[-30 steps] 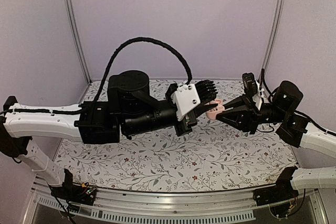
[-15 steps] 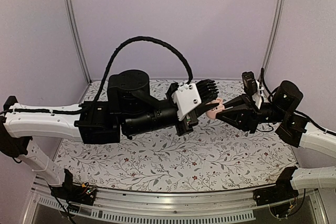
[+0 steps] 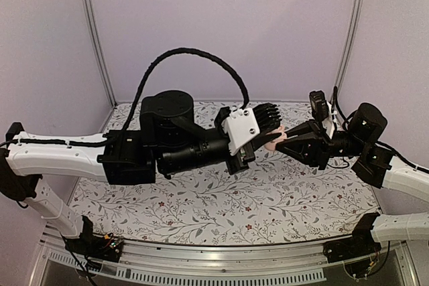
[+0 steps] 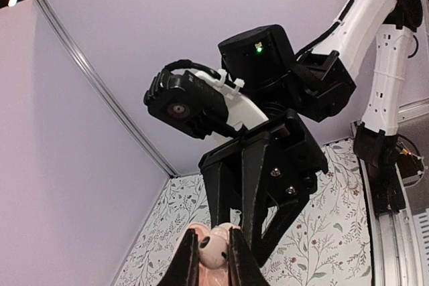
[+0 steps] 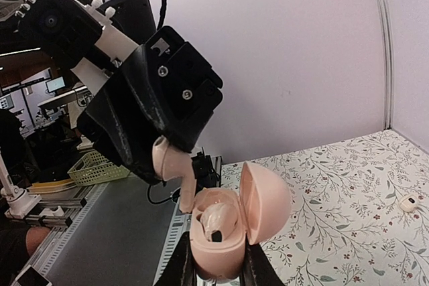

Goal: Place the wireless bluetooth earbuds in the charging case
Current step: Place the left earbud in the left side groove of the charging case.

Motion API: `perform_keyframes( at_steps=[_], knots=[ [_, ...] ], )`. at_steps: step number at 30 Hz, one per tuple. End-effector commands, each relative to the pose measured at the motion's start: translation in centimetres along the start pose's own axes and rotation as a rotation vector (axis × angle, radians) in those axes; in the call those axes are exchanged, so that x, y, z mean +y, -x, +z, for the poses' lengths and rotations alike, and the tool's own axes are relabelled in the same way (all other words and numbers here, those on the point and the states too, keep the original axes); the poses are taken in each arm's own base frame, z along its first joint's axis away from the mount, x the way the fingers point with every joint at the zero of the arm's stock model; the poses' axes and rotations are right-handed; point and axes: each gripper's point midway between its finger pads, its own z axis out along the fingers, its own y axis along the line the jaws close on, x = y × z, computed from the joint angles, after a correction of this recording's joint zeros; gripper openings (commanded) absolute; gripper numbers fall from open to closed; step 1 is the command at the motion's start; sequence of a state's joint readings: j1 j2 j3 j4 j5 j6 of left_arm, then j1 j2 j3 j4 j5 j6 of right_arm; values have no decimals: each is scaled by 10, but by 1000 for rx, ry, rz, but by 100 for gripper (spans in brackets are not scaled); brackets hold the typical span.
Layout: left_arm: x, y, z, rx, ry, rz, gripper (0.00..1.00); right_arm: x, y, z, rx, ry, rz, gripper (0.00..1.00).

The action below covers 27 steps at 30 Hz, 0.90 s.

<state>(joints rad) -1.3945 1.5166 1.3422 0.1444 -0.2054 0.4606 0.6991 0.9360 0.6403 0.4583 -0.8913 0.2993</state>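
Observation:
My right gripper [image 5: 216, 267] is shut on the pale pink charging case [image 5: 216, 249] and holds it in the air. Its lid [image 5: 267, 200] stands open to the right, and one earbud [image 5: 220, 213] lies in a slot inside. My left gripper [image 4: 213, 258] is shut on a second pale pink earbud [image 4: 216, 248]. In the right wrist view this earbud [image 5: 171, 163] hangs stem down, its tip at the case's left rim. In the top view the left gripper [image 3: 271, 130] and the right gripper [image 3: 285, 140] meet above the table's back right, with the case [image 3: 273, 140] between them.
The table carries a floral cloth [image 3: 221, 199]. A small white object [image 5: 406, 202] lies on it near the wall. The purple back wall [image 3: 221, 31] and metal corner posts [image 3: 94, 38] close in the space. A green basket [image 5: 100, 165] sits beyond the table.
My left arm has shifted slightly right, bringing its earbud closer to the case. The right arm has barely moved.

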Motion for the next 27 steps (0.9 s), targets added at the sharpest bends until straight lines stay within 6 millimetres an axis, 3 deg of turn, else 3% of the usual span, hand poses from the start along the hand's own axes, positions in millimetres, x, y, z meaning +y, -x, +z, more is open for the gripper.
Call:
perform_keyframes(
  at_steps=[1,27],
  knots=[
    [1,15,-1,-34,14,-7,1,0,6,-2,-28,-16,-21,0],
    [8,10,1,-11,55,31,0,6,0,0,0,45,-13,0]
  ],
)
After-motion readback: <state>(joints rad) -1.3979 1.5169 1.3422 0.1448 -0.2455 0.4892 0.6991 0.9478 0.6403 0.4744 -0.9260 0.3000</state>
